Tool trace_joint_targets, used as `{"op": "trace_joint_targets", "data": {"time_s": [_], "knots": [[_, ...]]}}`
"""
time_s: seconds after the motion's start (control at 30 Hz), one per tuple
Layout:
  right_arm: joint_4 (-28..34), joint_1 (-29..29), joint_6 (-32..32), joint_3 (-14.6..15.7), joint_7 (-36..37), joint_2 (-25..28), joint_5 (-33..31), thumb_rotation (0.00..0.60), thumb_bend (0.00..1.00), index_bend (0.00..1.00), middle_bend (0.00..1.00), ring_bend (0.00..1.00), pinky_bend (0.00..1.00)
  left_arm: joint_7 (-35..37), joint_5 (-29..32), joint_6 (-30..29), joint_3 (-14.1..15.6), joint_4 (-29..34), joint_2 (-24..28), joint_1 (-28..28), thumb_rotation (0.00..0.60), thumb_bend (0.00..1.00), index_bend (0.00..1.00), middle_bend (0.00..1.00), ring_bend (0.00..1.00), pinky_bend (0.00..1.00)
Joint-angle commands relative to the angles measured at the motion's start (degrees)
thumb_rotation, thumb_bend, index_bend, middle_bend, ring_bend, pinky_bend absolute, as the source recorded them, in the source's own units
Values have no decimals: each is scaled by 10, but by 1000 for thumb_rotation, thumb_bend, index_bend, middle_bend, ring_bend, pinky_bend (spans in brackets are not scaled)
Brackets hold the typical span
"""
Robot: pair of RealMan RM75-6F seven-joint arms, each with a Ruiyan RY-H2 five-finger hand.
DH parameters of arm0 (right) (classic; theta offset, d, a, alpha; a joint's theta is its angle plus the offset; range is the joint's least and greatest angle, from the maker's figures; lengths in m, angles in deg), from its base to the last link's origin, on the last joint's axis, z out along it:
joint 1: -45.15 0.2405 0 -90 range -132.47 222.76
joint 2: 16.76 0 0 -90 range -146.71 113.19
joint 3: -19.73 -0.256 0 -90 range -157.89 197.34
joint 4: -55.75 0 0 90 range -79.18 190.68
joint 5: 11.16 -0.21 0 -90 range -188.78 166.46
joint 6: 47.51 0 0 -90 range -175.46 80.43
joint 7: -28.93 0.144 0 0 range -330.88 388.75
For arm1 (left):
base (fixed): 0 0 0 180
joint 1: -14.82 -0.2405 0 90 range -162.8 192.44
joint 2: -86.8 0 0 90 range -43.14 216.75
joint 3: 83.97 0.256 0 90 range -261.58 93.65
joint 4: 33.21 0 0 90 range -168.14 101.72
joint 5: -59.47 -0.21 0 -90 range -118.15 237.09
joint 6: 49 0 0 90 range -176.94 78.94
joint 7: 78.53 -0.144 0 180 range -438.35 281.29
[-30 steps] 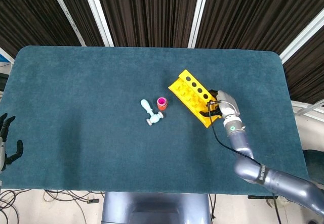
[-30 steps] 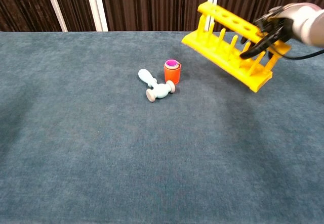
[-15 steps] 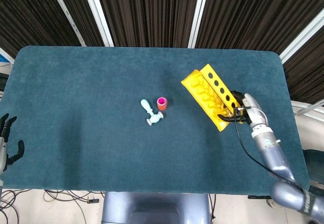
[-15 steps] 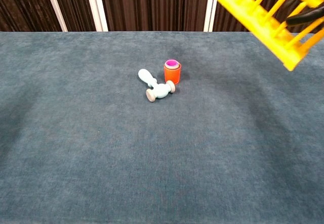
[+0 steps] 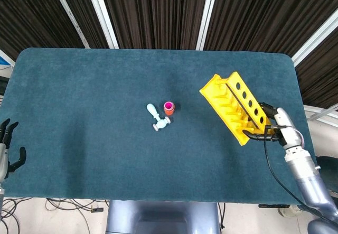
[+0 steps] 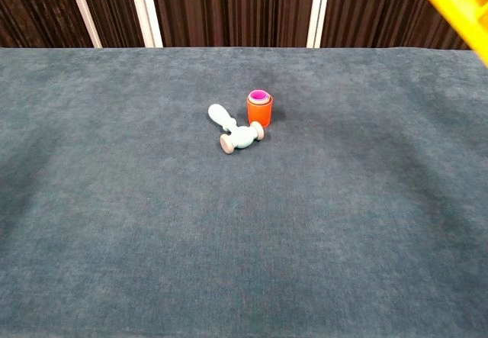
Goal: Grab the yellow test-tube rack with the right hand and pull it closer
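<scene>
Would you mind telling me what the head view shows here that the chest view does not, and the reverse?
Only the head view shows the right hand gripping the near end of the yellow test-tube rack, the left hand at the table's left edge, and the rack whole. The chest view adds nothing new; it shows only a corner of the rack at its top right. Both show the orange cup, the pale blue toy and the teal table.

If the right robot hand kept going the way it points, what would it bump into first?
Nothing new, probably: the right robot hand already grips the yellow rack, which fills its path. Depth beyond is unclear.
</scene>
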Motion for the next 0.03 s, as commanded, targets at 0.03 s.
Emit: {"op": "trace_joint_targets", "data": {"time_s": [0.03], "knots": [[13, -21, -30, 8, 56, 30, 41, 600, 297, 499, 540, 604, 625, -1, 0, 0, 0, 0, 0, 0, 600, 514, 101, 0, 0, 0]]}}
